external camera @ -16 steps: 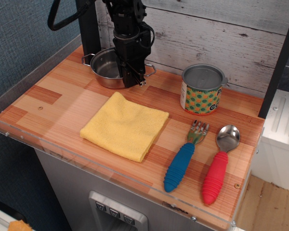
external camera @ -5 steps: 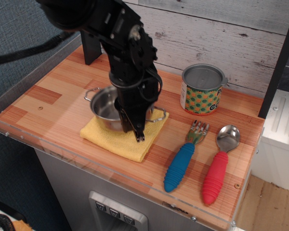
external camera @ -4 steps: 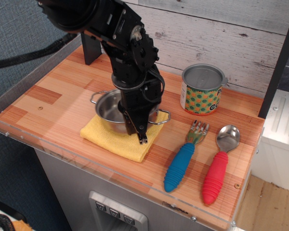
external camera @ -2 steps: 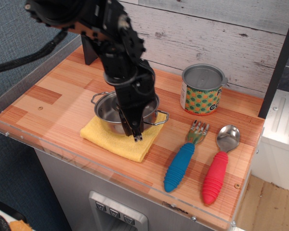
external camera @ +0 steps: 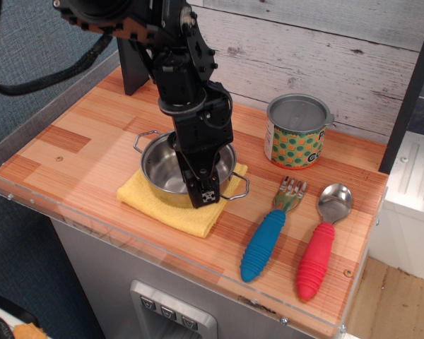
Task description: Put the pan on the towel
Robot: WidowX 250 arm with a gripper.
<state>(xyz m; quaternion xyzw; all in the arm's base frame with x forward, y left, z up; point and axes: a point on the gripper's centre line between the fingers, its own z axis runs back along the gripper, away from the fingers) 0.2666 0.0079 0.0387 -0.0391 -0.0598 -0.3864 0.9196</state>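
Observation:
The pan [external camera: 166, 169], a small shiny steel pot with two wire loop handles, sits on the yellow towel [external camera: 152, 205] at the front middle of the wooden counter. It covers most of the towel, whose edges show at the left, front and right. My gripper [external camera: 203, 195] comes down from above at the pan's front right rim. Its black fingers straddle the rim beside the right handle [external camera: 239, 187] and are opening to let it go. The arm hides the back right part of the pan.
A metal can [external camera: 297, 131] with a green and orange dotted label stands at the back right. A blue-handled fork [external camera: 267, 240] and a red-handled spoon [external camera: 318, 251] lie at the front right. A clear plastic rim [external camera: 28, 152] edges the counter. The wall is close behind.
The pan has been carried from the back of the counter onto the towel. Over the last second it shifted slightly right and settled, and the gripper straightened above its front right rim.

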